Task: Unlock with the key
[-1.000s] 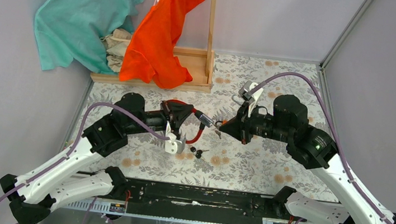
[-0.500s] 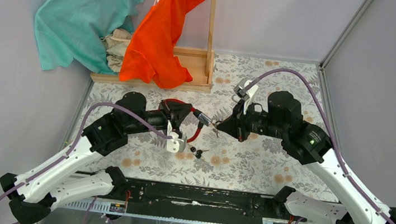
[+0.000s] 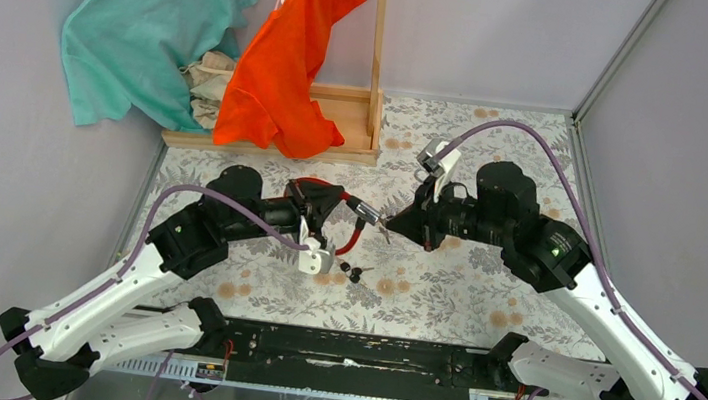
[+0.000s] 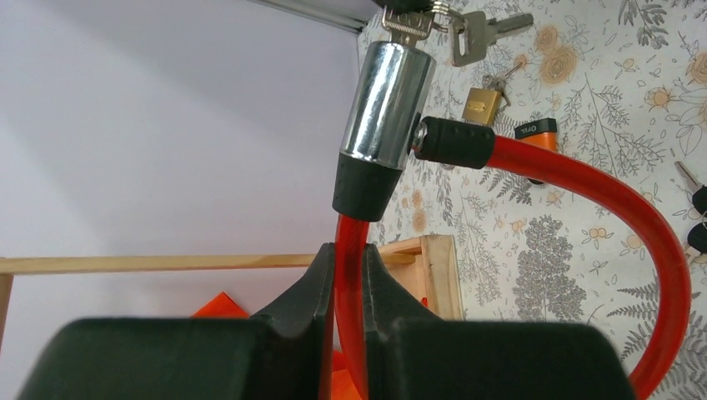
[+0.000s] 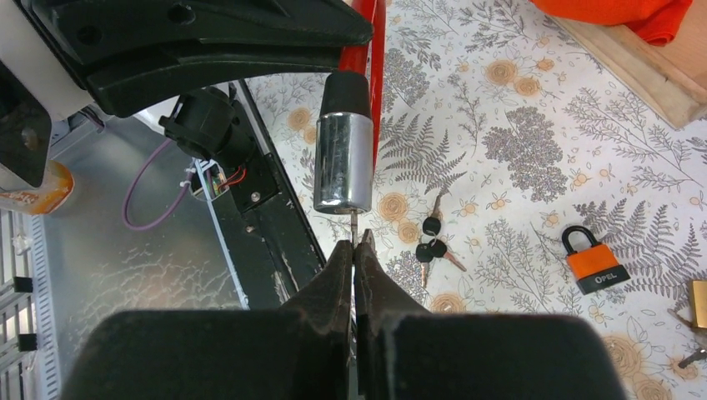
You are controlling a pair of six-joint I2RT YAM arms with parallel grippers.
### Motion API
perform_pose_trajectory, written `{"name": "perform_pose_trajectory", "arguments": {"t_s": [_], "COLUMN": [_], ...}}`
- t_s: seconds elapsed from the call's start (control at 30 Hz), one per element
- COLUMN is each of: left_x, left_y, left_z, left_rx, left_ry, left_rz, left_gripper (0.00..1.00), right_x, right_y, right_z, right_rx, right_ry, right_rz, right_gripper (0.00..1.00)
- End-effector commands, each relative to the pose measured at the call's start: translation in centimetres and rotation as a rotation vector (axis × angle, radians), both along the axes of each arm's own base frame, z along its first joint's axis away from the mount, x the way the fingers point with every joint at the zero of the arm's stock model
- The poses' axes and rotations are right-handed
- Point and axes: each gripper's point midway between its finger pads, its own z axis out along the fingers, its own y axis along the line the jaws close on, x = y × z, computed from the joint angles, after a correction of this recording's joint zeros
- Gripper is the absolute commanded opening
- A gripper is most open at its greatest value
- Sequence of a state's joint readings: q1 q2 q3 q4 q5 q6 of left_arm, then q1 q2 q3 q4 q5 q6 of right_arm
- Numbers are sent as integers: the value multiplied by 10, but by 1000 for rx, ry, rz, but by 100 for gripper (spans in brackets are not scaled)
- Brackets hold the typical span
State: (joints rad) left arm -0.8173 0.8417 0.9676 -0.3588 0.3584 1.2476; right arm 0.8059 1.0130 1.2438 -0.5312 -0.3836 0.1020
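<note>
Red cable (image 4: pixel 584 179) is sitting clamped in the left claw (image 4: pixel 350 258), holding the chrome cylinder (image 5: pixel 343 162) up over the worktop's (image 5: pixel 534 125) middle. Right claw (image 5: pixel 353 250) is pinching the key (image 5: pixel 354 223), tip touching the cylinder's end. Any tilt could be jamming it, or the cable flexing and swinging the cylinder away.

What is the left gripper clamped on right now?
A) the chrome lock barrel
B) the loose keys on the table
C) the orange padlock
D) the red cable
D: the left wrist view shows the left gripper pinching the red cable just below the chrome barrel.
</note>
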Motion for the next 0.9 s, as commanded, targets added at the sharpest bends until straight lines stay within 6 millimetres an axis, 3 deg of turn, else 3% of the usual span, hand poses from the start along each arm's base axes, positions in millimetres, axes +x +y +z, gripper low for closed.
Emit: {"name": "perform_pose_trajectory", "arguments": {"t_s": [0.0,0.2,0.6,0.87], "left_x": [-25,-25,-34,-35], "left_y": [-16,-17,-15,-2], "left_z": [58,54,62,68], "left_rx": [-162,-200,-185,-220], "left_ry": [-62,46,-294,-457], "left_rz": [-119,-91,-123,-72], "left_gripper": [0,0,0,0], "right_x": [13,14,6,-3], "right_y": [17,22,41,36], "right_z": [38,50,43,47], "right_rx": [123,215,286,460], "right_ry": [-103,-110,122,296], "right_rz": [-14,-25,-16,-27], "right_gripper": [0,0,0,0]}}
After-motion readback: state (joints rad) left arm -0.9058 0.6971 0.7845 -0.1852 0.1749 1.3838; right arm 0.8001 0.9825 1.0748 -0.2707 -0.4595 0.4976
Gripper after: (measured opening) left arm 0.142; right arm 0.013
